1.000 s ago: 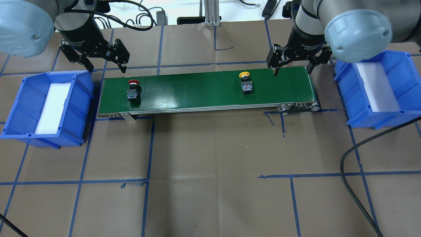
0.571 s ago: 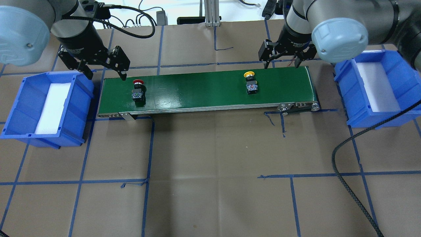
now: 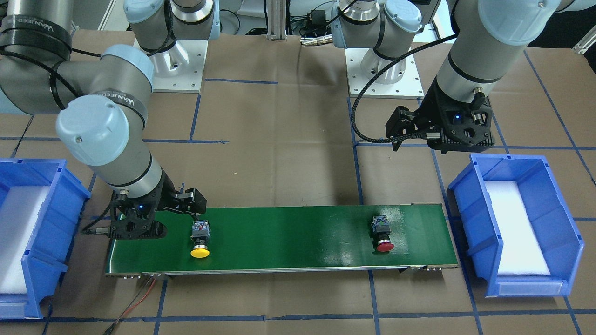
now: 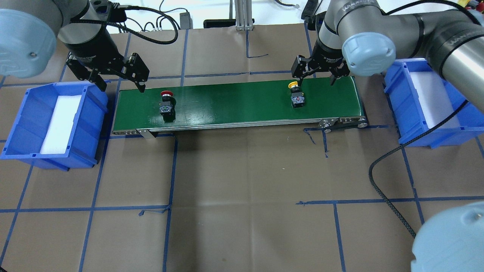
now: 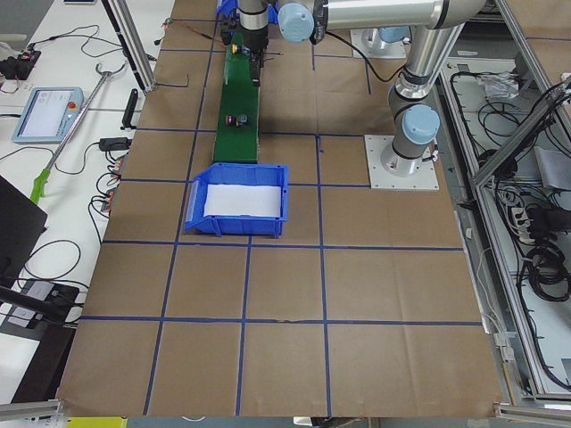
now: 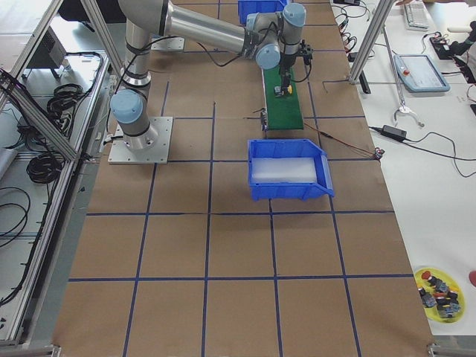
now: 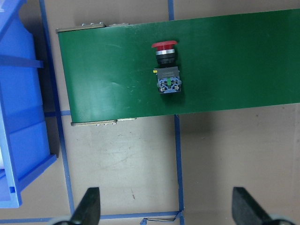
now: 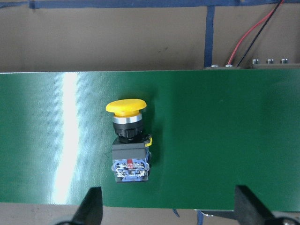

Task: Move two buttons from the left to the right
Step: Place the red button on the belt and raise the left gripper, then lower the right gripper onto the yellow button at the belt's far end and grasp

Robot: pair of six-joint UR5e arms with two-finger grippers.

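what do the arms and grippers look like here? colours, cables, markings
The left arm and right arm are grey tubes with pale blue joint caps and white-lettered black bands. The left gripper and right gripper are black, two-fingered. A black ribbed cable runs along each arm.

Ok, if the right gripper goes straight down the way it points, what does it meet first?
Probably the yellow button, lying on its side on the green belt: the wrist view shows it left of centre, ahead of the open jaws of the right gripper. Depth is unclear; slightly off, it would touch belt instead.
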